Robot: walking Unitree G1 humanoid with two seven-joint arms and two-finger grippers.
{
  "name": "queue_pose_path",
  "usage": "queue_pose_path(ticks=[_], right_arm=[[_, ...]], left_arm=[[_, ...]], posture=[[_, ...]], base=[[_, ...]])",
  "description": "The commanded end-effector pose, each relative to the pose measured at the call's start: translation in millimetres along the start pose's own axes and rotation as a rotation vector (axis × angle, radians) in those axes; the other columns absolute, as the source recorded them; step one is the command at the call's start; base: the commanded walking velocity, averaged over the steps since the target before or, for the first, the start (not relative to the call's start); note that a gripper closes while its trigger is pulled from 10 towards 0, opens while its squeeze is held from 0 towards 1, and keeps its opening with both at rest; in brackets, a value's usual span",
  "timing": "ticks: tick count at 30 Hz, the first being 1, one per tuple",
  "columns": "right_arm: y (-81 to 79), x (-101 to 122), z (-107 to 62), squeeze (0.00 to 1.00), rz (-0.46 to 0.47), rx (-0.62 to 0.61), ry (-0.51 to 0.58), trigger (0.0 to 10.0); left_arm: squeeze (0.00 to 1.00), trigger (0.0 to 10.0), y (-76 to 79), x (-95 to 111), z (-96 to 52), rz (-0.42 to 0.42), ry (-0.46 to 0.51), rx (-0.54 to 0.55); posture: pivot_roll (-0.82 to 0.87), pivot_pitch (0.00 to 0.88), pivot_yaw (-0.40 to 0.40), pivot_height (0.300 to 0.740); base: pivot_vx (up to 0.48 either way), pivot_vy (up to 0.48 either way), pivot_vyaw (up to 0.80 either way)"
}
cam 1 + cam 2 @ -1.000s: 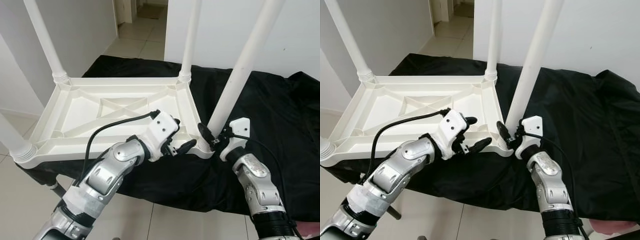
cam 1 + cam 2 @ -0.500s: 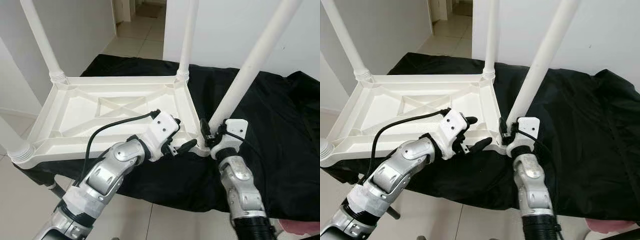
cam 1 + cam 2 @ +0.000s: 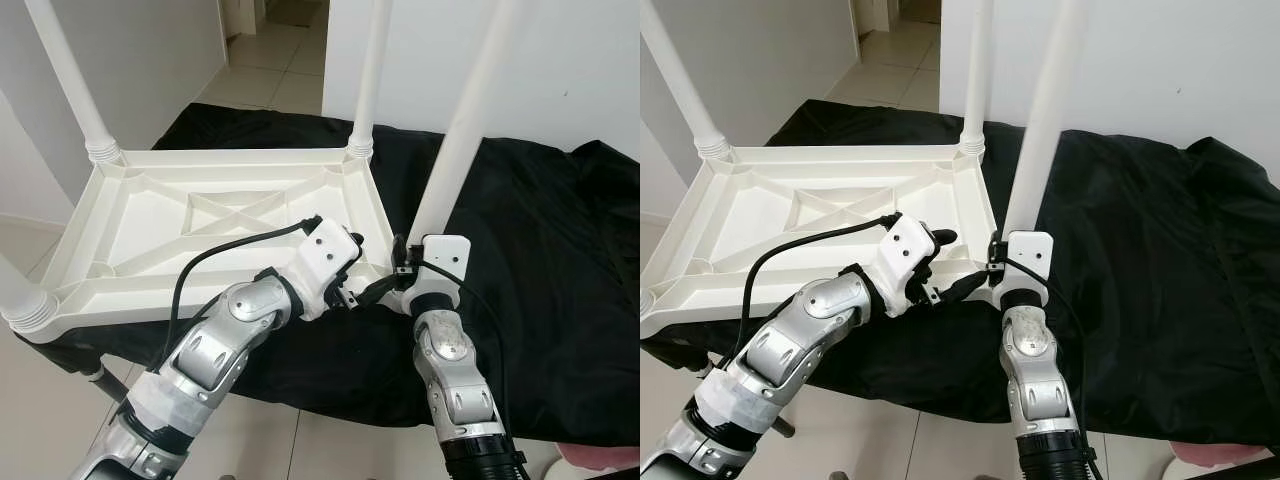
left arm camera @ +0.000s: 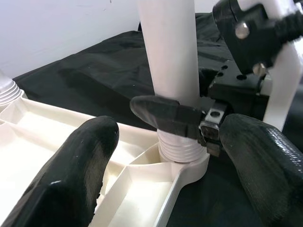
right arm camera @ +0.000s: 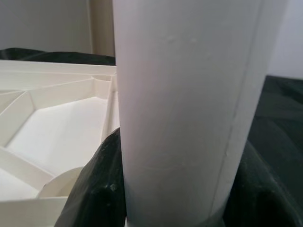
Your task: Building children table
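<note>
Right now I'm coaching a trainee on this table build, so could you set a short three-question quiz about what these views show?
1. True or false: the tabletop lies upside down on the black cloth.
2. Which claw grips the near-right leg? A) left B) right C) neither
3. Fill in: the left claw hovers open beside the leg's ______ corner socket.

Key: 1 true. 2 B: the right claw clasps the leg just above the socket. 3 near-right.
</note>
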State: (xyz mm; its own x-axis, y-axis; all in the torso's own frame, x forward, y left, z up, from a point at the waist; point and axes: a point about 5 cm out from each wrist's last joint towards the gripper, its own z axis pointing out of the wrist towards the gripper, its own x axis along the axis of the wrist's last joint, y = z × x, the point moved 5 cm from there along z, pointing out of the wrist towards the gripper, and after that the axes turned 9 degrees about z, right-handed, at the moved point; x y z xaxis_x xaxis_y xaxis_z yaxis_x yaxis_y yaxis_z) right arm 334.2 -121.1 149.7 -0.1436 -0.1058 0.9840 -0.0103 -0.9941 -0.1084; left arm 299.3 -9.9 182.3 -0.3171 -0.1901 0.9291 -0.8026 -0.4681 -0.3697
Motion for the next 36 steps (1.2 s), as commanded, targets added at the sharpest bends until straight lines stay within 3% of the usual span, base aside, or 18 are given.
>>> queue_pose_path(ticks=[1,9,17,22,32,36], right_arm=[[-4.4,-23,-7.7,0.0,-0.021,0.038,-0.087,10.0],[8.8,-32,-17.9,0.0,-0.075,0.119,-0.054,10.0],[20.6,-36,-20.5,0.0,-0.001,0.133,-0.038,10.0],[26.7,-45,-15.0,0.0,0.026,0.112,-0.104,10.0],[27.8,-47,-7.8,0.0,0.041,0.113,-0.155,10.0],[24.8,-50,-4.8,0.0,0.073,0.143,-0.222,10.0]], left_arm=[[0.0,10.0,-0.3,-2,-1.4,0.009,-0.011,-0.016],[0.0,10.0,-1.6,-2,-2.2,0.012,-0.013,-0.011],[0.0,10.0,-1.3,-1,-1.8,0.015,-0.01,-0.014],[0.0,10.0,-1.8,-1,-2.5,0.02,-0.011,-0.016],[0.0,10.0,-2.0,-1,-3.3,0.021,-0.01,-0.018],[0.0,10.0,-2.5,0,-3.6,0.02,-0.01,-0.017]], posture=[[-0.03,0.0,-0.028,0.74],[-0.03,0.0,-0.024,0.74],[-0.03,0.0,-0.019,0.74],[-0.03,0.0,-0.012,0.74],[-0.03,0.0,-0.009,0.74],[-0.03,0.0,-0.009,0.74]], base=[[0.0,0.0,0.0],[0.0,0.0,0.0],[0.0,0.0,0.0],[0.0,0.0,0.0],[0.0,0.0,0.0],[0.0,0.0,0.0]])
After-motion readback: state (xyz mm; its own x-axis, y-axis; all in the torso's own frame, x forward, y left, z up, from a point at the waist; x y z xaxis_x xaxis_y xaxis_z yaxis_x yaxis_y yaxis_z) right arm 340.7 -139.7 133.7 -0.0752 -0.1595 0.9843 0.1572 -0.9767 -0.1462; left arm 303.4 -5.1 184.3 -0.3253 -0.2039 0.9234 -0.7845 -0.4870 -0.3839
